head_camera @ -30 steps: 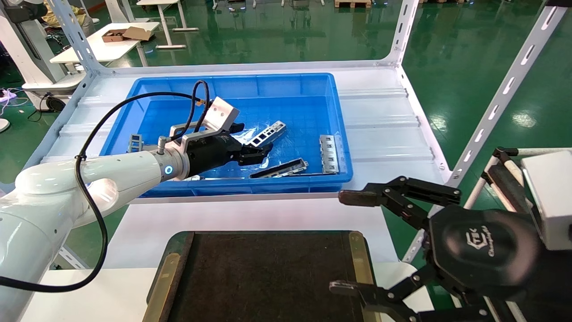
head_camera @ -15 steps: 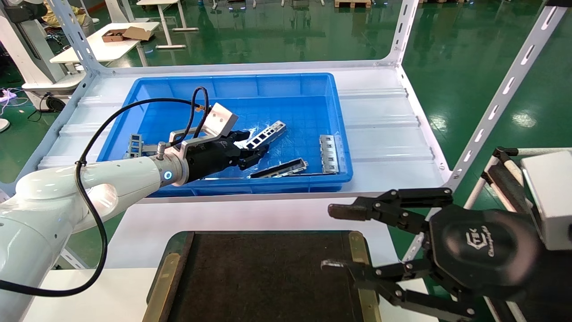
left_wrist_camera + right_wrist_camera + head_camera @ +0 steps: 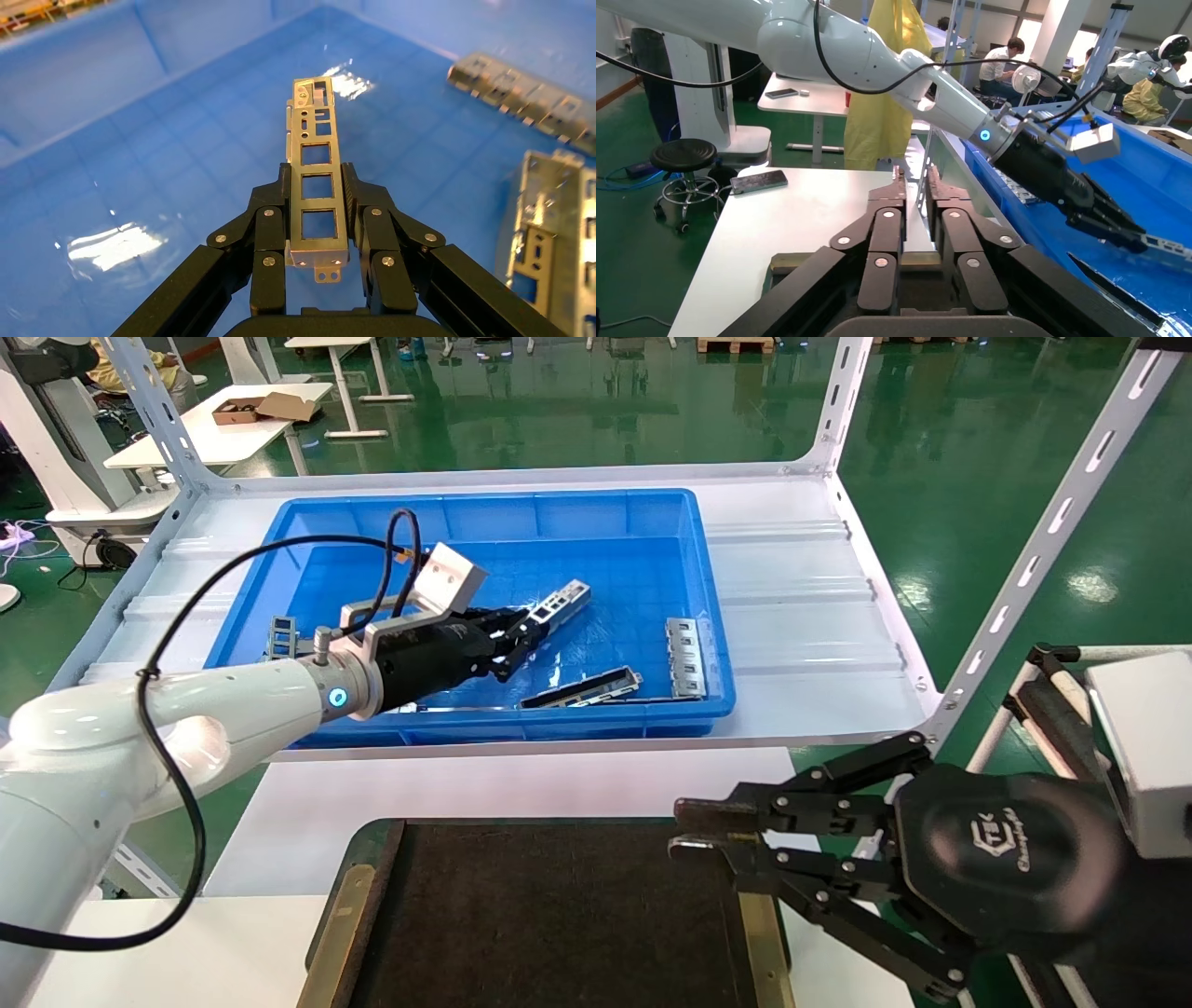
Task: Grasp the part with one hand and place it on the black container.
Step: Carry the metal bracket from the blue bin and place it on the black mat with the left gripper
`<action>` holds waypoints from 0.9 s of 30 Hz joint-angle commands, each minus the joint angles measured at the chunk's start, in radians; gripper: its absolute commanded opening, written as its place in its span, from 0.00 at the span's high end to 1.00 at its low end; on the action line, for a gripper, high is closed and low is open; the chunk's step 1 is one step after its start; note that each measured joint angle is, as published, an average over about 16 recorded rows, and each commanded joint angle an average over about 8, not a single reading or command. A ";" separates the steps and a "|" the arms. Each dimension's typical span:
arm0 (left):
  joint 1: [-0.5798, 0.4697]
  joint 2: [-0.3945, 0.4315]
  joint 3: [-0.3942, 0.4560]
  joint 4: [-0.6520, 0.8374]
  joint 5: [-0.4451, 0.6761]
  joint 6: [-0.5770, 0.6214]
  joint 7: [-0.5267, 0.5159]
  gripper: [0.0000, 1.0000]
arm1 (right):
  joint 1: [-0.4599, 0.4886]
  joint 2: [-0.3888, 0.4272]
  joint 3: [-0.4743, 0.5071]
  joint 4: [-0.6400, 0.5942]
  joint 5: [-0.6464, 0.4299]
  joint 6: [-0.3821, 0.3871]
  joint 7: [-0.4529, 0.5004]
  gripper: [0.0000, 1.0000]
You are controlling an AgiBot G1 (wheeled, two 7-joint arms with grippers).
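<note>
My left gripper (image 3: 521,640) is inside the blue bin, shut on one end of the part (image 3: 561,600), a slim silver bracket with square cut-outs. In the left wrist view the part (image 3: 316,151) sticks out straight ahead between the gripper's (image 3: 316,193) jaws, over the bin floor. The black container (image 3: 559,915) lies at the near edge of the table, with brass side strips and nothing on it. My right gripper (image 3: 694,833) hovers over the container's right strip, shut and empty; it also shows in the right wrist view (image 3: 916,184).
The blue bin (image 3: 559,724) also holds a wider grey plate (image 3: 684,658), a dark channel strip (image 3: 582,688) and a small bracket (image 3: 279,635). White slotted rack posts (image 3: 1024,570) stand to the right. A white table strip (image 3: 512,784) lies between bin and container.
My left gripper has shut on the part. My right gripper's fingers have closed from wide open to shut.
</note>
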 commanded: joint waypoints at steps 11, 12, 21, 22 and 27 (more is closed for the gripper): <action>-0.052 -0.096 -0.004 -0.029 -0.011 0.275 0.021 1.00 | 0.000 0.000 0.000 0.000 0.000 0.000 0.000 1.00; -0.056 -0.106 -0.004 -0.034 -0.012 0.306 0.021 1.00 | 0.000 0.000 0.000 0.000 0.000 0.000 0.000 1.00; -0.058 -0.179 -0.009 -0.090 -0.033 0.565 -0.006 1.00 | 0.000 0.000 -0.001 0.000 0.000 0.000 0.000 1.00; -0.053 -0.185 -0.011 -0.099 -0.037 0.590 -0.012 1.00 | 0.000 0.000 -0.001 0.000 0.000 0.000 0.000 1.00; -0.001 -0.206 -0.014 -0.160 -0.056 0.701 -0.058 1.00 | 0.000 0.000 -0.001 0.000 0.000 0.000 0.000 1.00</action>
